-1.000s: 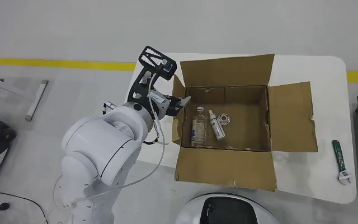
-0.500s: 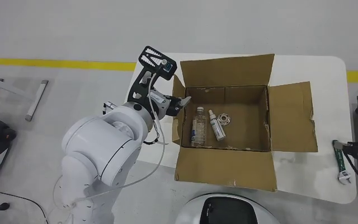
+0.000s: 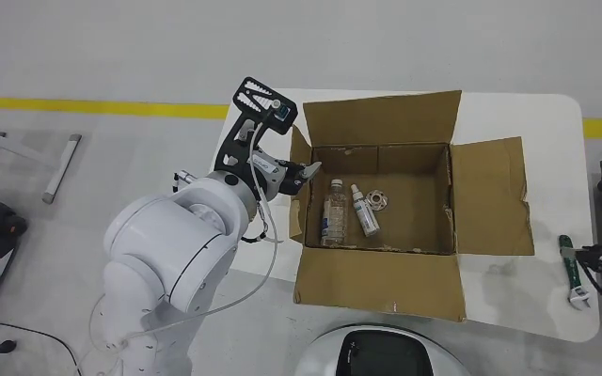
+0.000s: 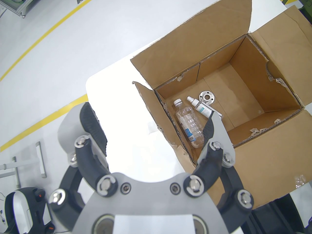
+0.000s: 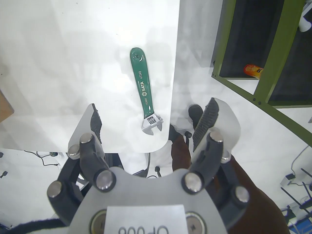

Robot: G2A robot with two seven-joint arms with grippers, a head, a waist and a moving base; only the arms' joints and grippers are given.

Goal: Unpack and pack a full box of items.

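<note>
An open cardboard box (image 3: pixel 489 197) stands on the white table (image 3: pixel 527 113). On its floor lie a clear plastic bottle (image 3: pixel 332 218), a small spray bottle (image 3: pixel 365 212) and a round metal flange (image 3: pixel 377 198). My left gripper (image 3: pixel 280 133) hangs open and empty above the box's left flap, and its wrist view looks down on the bottle (image 4: pixel 189 125), the spray bottle (image 4: pixel 201 107) and the flange (image 4: pixel 206 96). A green-handled wrench (image 5: pixel 143 91) lies near the table's right edge. My right gripper (image 5: pixel 152 118) is open and empty above it.
The wrench (image 3: pixel 572 271) lies close to the table's rounded front right corner. A green metal shelf frame (image 5: pixel 280 49) stands beyond that edge. A yellow floor line (image 3: pixel 94 106) runs behind the table. All box flaps are folded outward.
The right gripper has come into the top view at the right edge, beside the wrench. The left arm and the box's contents have not moved.
</note>
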